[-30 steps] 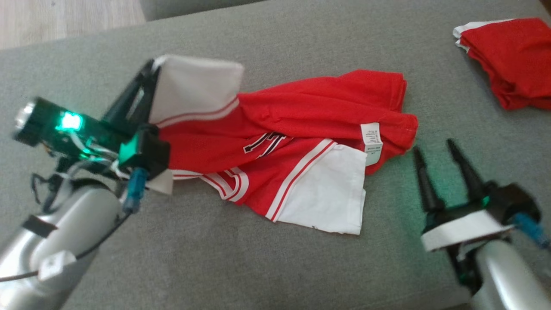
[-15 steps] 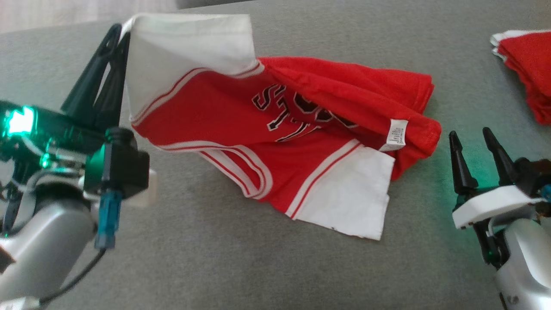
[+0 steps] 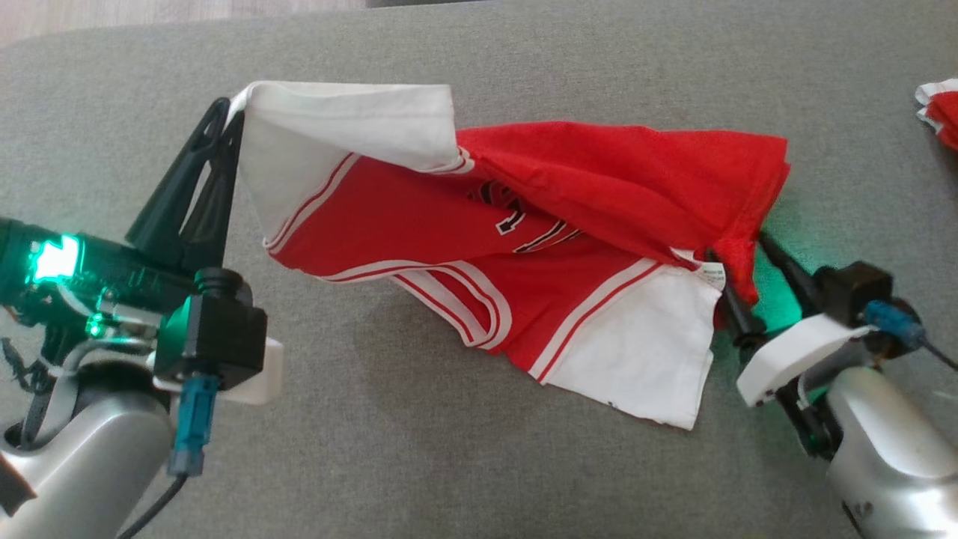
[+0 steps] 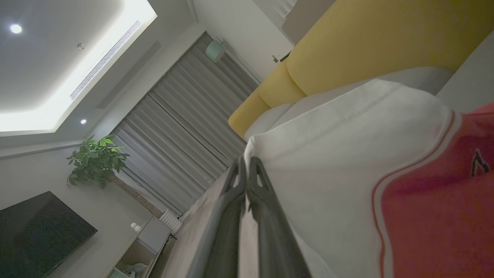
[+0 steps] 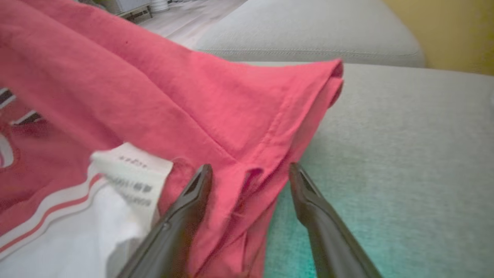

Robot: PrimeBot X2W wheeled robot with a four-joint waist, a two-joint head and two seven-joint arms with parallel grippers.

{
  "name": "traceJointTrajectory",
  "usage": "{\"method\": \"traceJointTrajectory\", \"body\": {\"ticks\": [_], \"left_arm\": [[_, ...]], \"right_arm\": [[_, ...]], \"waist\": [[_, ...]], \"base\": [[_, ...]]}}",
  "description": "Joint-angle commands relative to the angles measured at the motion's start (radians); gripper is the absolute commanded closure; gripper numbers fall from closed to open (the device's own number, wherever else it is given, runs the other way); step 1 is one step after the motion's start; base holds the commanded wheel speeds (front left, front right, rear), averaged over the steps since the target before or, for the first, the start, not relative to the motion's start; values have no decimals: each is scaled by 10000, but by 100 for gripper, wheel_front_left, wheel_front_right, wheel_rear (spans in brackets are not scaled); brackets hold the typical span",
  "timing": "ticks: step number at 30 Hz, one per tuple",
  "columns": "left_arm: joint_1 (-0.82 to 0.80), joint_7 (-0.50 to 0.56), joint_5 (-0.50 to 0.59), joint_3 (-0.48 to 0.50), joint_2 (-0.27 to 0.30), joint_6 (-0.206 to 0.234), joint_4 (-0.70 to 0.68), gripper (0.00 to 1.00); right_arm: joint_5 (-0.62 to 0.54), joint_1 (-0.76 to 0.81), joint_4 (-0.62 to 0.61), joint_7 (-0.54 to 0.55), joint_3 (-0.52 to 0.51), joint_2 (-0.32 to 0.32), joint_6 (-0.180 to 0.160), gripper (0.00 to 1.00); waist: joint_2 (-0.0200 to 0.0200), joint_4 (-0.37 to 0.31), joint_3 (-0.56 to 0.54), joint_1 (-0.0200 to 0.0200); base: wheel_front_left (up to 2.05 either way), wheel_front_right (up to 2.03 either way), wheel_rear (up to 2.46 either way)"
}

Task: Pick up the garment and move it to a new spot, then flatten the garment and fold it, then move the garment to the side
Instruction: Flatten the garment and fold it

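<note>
The garment (image 3: 569,217) is a red shirt with white sleeves, red-and-white stripes and black lettering, lying crumpled on the grey cushion (image 3: 419,464). My left gripper (image 3: 228,120) is shut on a white sleeve (image 3: 352,135) and holds it raised at the upper left; the left wrist view shows the shut fingers (image 4: 247,170) pinching the sleeve's edge (image 4: 347,154). My right gripper (image 3: 737,251) is open at the garment's right end, its fingers either side of the red hem fold (image 5: 247,181) beside the care label (image 5: 131,170).
Another red-and-white cloth (image 3: 939,108) lies at the far right edge of the cushion. A yellow sofa back (image 4: 366,42) rises beyond the cushion. Wooden floor (image 3: 150,11) lies past the cushion's far edge.
My right gripper has moved down and left from the bare cushion onto the garment's red hem. The left gripper has raised the white sleeve, spreading the shirt. The camera has shifted.
</note>
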Motion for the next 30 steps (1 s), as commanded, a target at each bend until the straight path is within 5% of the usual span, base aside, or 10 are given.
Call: {"method": "traceJointTrajectory", "body": {"ticks": [1,3,6,7,11,17,21,27,29,30], "left_arm": [[-265,-45,-95,506,362,126,-250,100],[-241,-82,-132,501,355,142,-214,100],[-208,-106,-182,493,339,169,-165,100],[-185,-118,-199,490,337,180,-153,100],[-89,-208,-266,476,369,205,-119,100],[58,-502,-406,459,460,209,-279,100],[243,-836,-806,311,457,-1,-401,100],[791,-1316,-1521,-218,305,-456,-308,100],[1006,-1441,-1700,-480,183,-605,-69,100],[1006,-1441,-1700,-480,183,-605,-69,100]], "right_arm": [[193,-147,-98,21,383,-295,-7,0],[420,-178,49,122,737,-339,-7,17],[820,-238,216,270,1199,-392,-7,88],[966,-269,223,285,1363,-424,-7,100],[1184,-504,131,-30,1486,-748,-7,100],[285,-541,-869,-253,-72,-1386,-7,100],[-317,238,-2052,-258,-1173,-1705,-7,100],[-357,1761,-2679,115,-1401,-1760,-7,98],[-322,2026,-2638,196,-1557,-1497,-7,0],[-322,2026,-2638,196,-1557,-1497,-7,0]], "waist": [[-1,27,1,0],[-1,47,-2,0],[-1,54,-37,0],[-1,48,-54,0],[-1,-21,-162,0],[-1,-265,-416,0],[-1,-483,-573,0],[-1,-783,-440,0],[-1,-844,-319,0],[-1,-844,-319,0]], "base": [[0,0,0],[0,0,0],[0,0,0],[0,0,0],[0,0,0],[0,0,0],[0,0,0],[0,0,0],[0,0,0],[0,0,0]]}}
